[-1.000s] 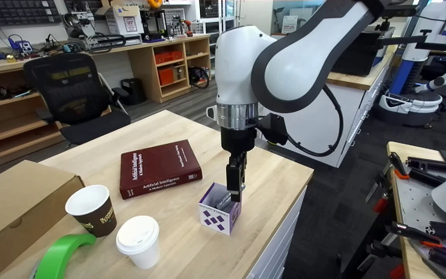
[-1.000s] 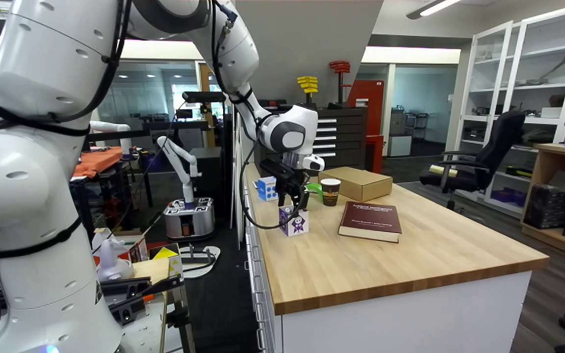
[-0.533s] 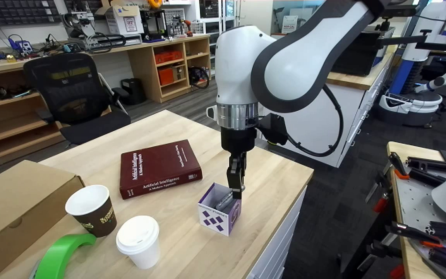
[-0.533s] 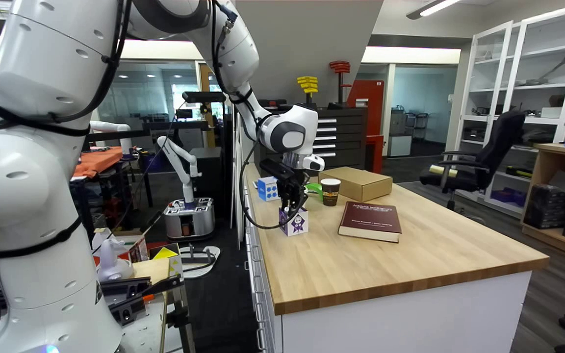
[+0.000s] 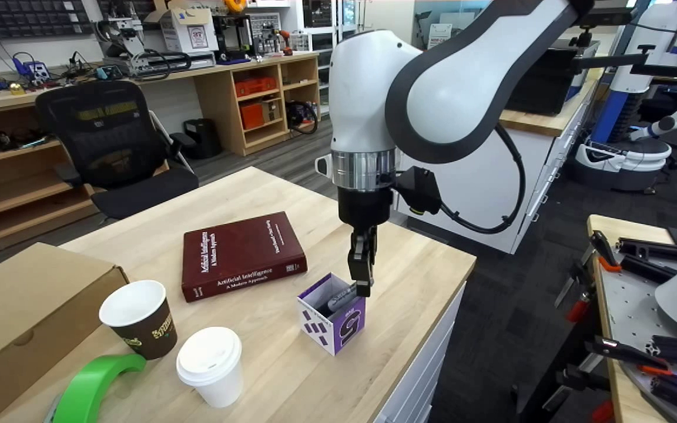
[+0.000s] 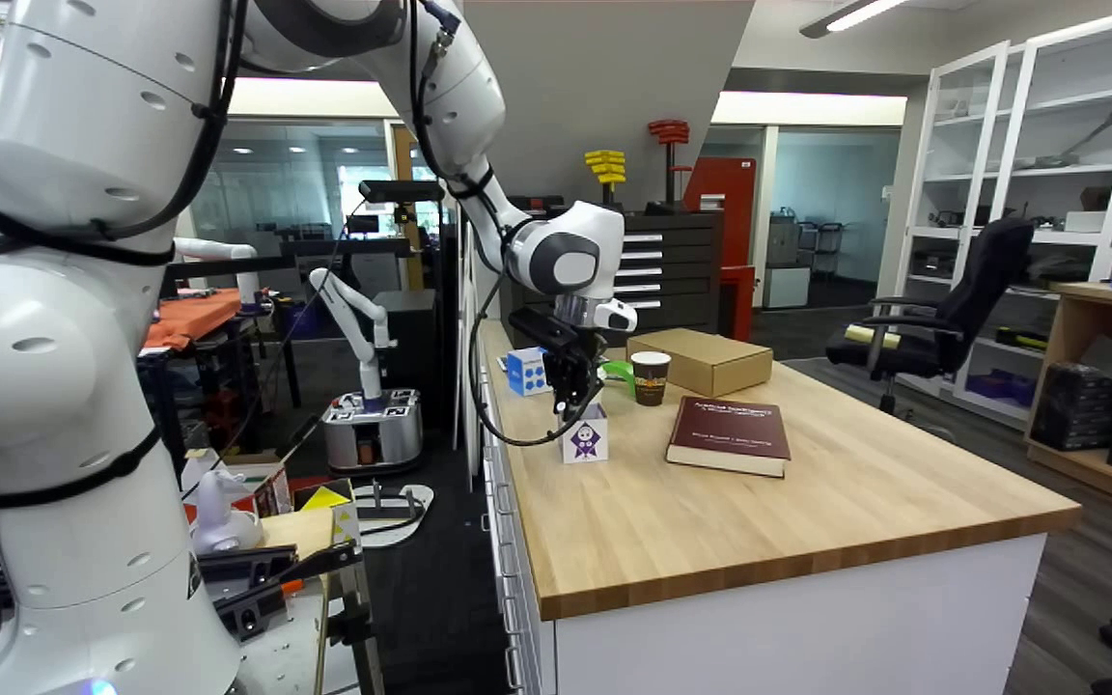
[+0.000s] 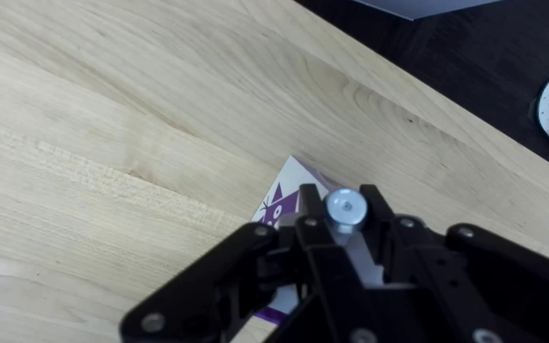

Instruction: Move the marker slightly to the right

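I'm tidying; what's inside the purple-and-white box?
A grey marker, pinched by the gripper, is partly inside the box. The box and marker hide most of the bottom.

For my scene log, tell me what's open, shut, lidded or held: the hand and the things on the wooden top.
Hand: closed, gripping
Gray marker: held by the hand
Purple-and-white box: open at the top
Artificial Intelligence textbook: closed, lying flat
Brown paper coffee cup: lidless, upright
White cup: lidded, upright
Cardboard box: shut
Blue-and-white box: too small to tell
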You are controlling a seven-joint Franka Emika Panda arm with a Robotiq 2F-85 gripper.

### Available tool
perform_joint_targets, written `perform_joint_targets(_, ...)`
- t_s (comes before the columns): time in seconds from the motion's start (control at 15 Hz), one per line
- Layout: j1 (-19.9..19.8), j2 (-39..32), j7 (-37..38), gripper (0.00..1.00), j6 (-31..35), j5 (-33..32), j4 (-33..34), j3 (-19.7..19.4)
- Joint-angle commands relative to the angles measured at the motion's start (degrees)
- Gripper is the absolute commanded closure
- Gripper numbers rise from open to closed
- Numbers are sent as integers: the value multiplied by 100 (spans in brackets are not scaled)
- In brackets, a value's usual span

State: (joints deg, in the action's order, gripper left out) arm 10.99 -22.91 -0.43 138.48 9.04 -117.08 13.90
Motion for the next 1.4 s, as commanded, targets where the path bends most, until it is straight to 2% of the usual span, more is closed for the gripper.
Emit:
perform_joint_targets(0.0,-9,680,51,94,-409,33,-455,-20)
perform_joint_targets(0.27,12,1251,214,94,-637,-29,-791,-100)
perform_joint_targets(0.6,-5,1841,192,93,-414,46,-1144,-135)
perform_joint_targets(0.87,-21,2194,454,94,-341,-67,-1349,-236)
perform_joint_targets(1.33,-127,2016,1085,94,-79,-369,-1318,-468)
